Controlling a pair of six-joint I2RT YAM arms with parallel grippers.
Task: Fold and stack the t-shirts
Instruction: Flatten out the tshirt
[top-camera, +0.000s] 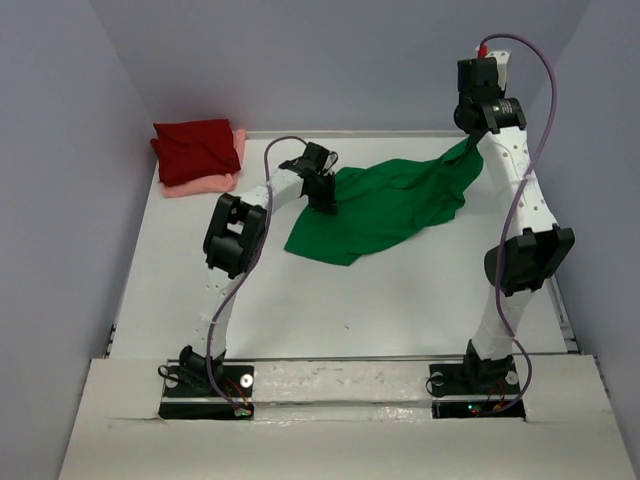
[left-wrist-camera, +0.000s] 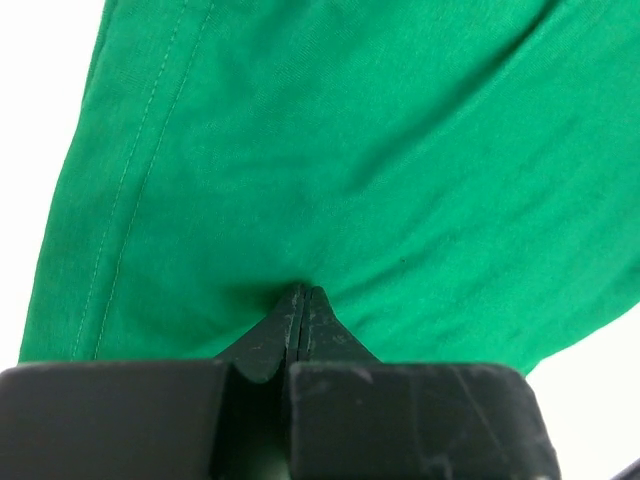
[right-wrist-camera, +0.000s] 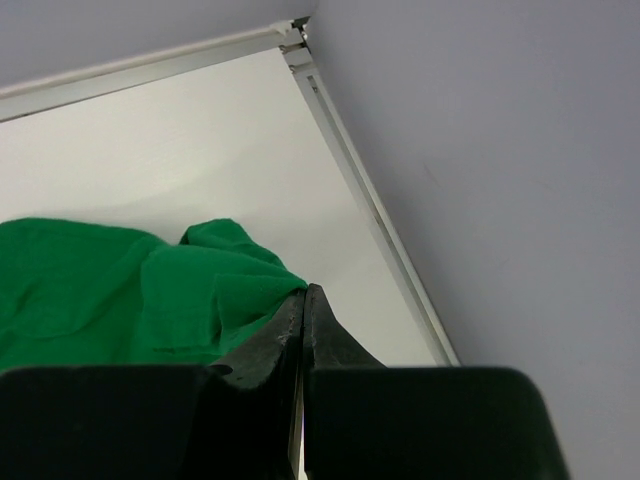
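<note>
**White table (top-camera: 400, 300), green t-shirt (top-camera: 390, 205) being spread for folding**

The right arm is holding the green t-shirt up by one end. Well off to the left gripper's (left-wrist-camera: 303, 292) left, the dark red t-shirt (top-camera: 195, 148) is lying folded on the salmon pink t-shirt (top-camera: 205, 184). The right gripper (right-wrist-camera: 303, 292) is clamping a raised corner, and the left gripper is pinching the cloth in from the opposite edge. The next move is probably drawing it taut and laying it flat.

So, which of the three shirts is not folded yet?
The green shirt, lying loose and rumpled in the middle of the table. The dark red shirt is folded and sits on the pink shirt in the far left corner.
</note>
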